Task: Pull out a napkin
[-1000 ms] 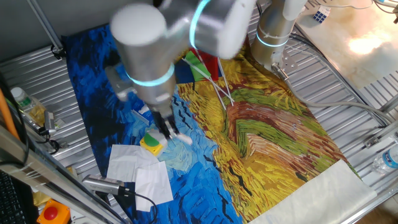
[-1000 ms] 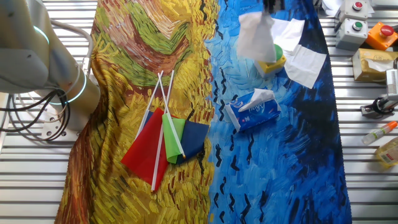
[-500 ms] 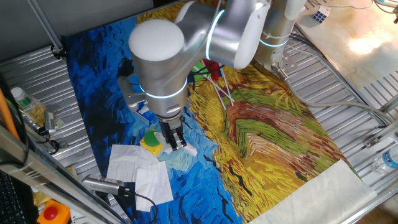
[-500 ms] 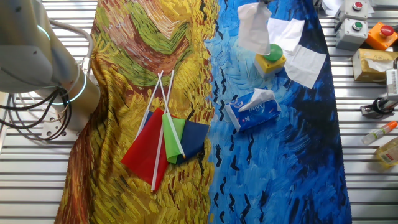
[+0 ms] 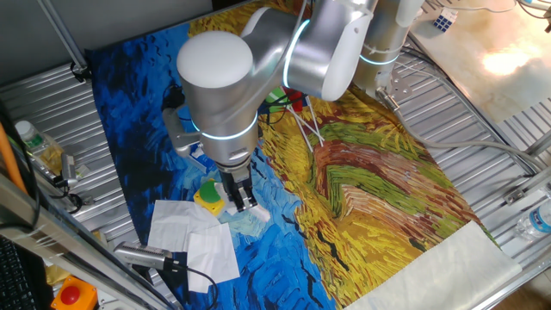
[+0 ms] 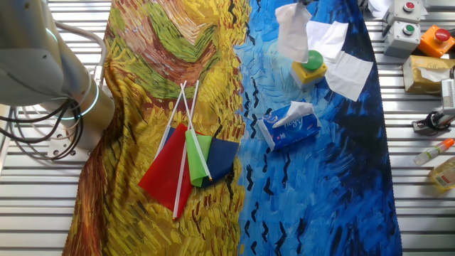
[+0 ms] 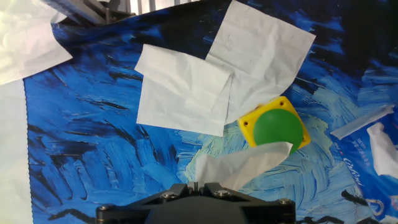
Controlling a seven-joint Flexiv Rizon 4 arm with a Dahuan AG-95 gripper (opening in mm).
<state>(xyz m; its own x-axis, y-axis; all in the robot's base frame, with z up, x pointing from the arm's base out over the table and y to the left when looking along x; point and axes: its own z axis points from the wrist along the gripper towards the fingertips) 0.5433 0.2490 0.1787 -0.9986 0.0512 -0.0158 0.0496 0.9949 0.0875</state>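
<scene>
Between the closed fingertips of the gripper point(image 5: 244, 198), pinched the napkin point(image 6: 292, 32), which hung down as a loose white strip in the other fixed view, top edge up by the frame's rim, lower end dangling just in front of the yellow button box point(image 6: 310, 68). Same sheet in the hand view, curling out from the gripper body at the bottom edge and reaching toward the button box's green dome. Couldn't quite tell whether the dangling end touched the box or just overlapped it in view.

Right behind the button box, lay two more flat tissue sheets point(image 7: 186, 93), overlapping each other, the nearer one tucked against the box's corner. Spotted those in the one fixed view too, near the table's front-left, next to a camera with a cable point(image 5: 151, 257).

Further out on the blue part of the painted cloth point(image 6: 178, 64), sat the blue tissue packet point(image 6: 288, 127) with a white tuft sticking out of its top, well apart from the held napkin. Over on the yellow side, lay a bundle of small flags point(image 6: 188, 160), red, green and dark blue, white sticks crossed. Off the cloth on the metal slats, had more button boxes point(image 6: 402, 32) and a small bottle point(image 6: 434, 152).
</scene>
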